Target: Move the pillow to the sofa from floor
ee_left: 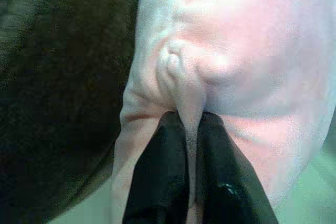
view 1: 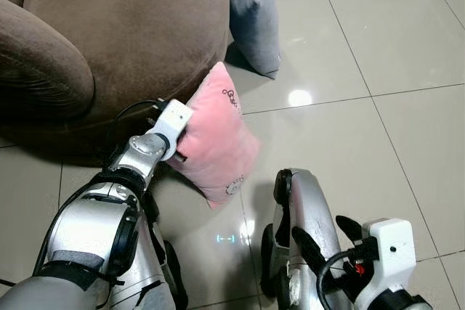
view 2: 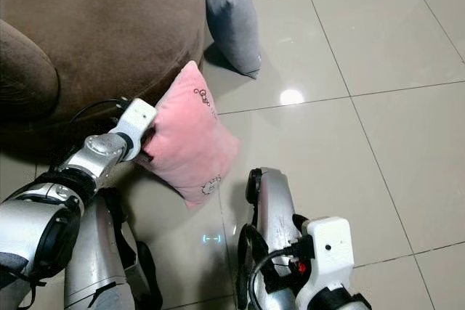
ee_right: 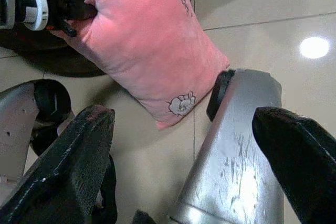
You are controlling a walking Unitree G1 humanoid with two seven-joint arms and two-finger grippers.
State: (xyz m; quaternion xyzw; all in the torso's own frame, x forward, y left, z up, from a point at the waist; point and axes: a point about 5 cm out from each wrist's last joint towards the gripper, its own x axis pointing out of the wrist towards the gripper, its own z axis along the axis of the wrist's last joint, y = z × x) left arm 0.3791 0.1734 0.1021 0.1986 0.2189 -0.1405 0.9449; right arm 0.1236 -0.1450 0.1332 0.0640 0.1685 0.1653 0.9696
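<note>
Pink pillow (view 1: 214, 139) pinched at edge fold by closed left gripper (ee_left: 191, 129), held low beside brown sofa (view 1: 123, 27) front, lower corner near floor. Right gripper (ee_right: 184, 145) wide open, empty. Lift onto seat remains.

Floor (view 1: 407, 136): pale glossy tiles, thin dark grout lines, bright light glare on one tile. Brown sofa (view 1: 123, 34) stands on floor. Grey cushion (view 1: 254, 16) stands on floor, leaning against sofa side. Pink pillow (view 1: 214, 136) tilted beside sofa base; floor contact at its lower corner unclear
</note>
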